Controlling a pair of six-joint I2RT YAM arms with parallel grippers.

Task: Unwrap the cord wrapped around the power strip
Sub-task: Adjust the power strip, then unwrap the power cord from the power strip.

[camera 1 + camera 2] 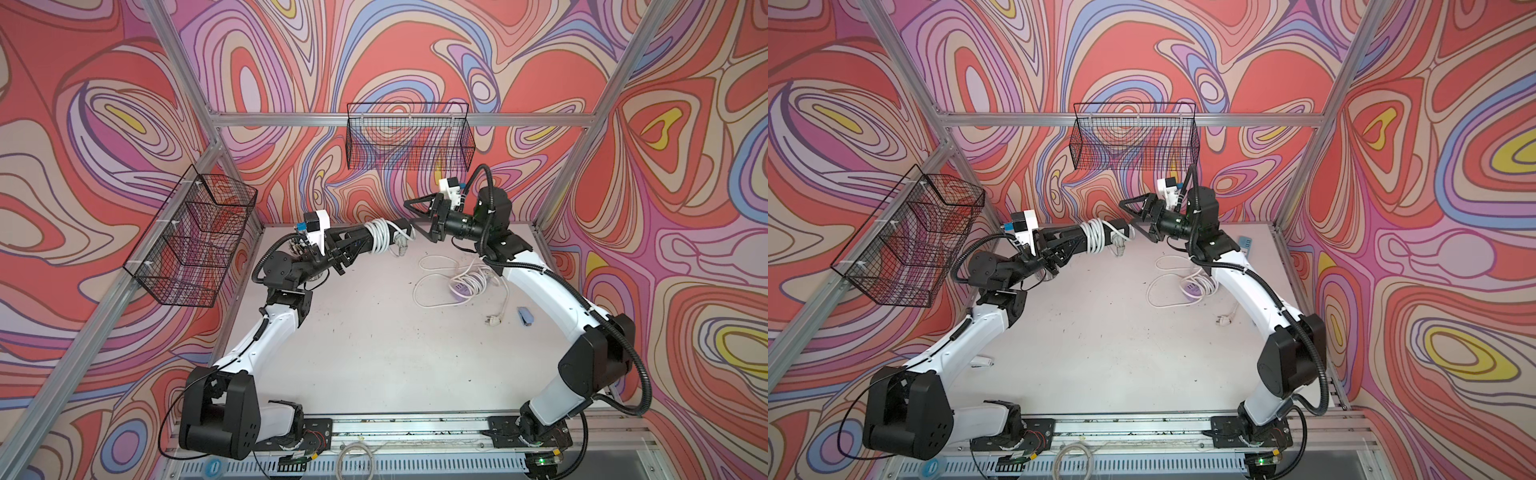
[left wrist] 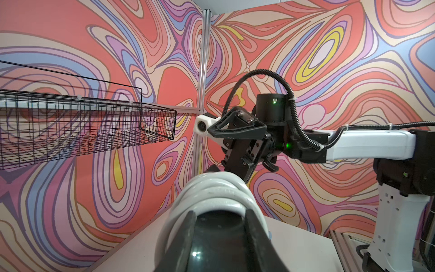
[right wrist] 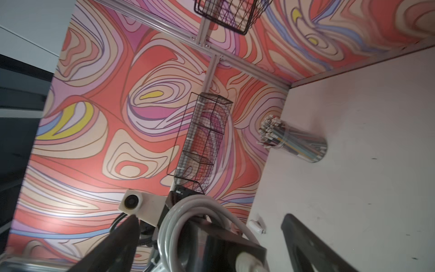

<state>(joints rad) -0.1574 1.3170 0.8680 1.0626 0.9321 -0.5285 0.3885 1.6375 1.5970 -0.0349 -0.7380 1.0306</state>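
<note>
A black power strip [image 1: 400, 227] is held level in the air at the back of the table. Its white cord [image 1: 380, 237] is coiled several times around its middle, and the plug [image 1: 400, 246] hangs just below the free end. My left gripper [image 1: 360, 241] is shut on the strip's near end; in the left wrist view the fingers [image 2: 253, 226] flank the strip [image 2: 219, 237] behind the coils [image 2: 211, 195]. My right gripper [image 1: 419, 221] stands open at the free end, one finger on each side of the strip [image 3: 226, 245] and cord [image 3: 179, 226], apart from both.
A second, pale power strip [image 1: 464, 287] lies on the table under the right arm in a loose tangle of white cord, with its plug [image 1: 494, 320] and a blue object [image 1: 525, 316] nearby. Wire baskets hang on the back wall [image 1: 409, 137] and left wall [image 1: 195, 237]. A cup of pencils [image 3: 296, 141] stands near the left wall.
</note>
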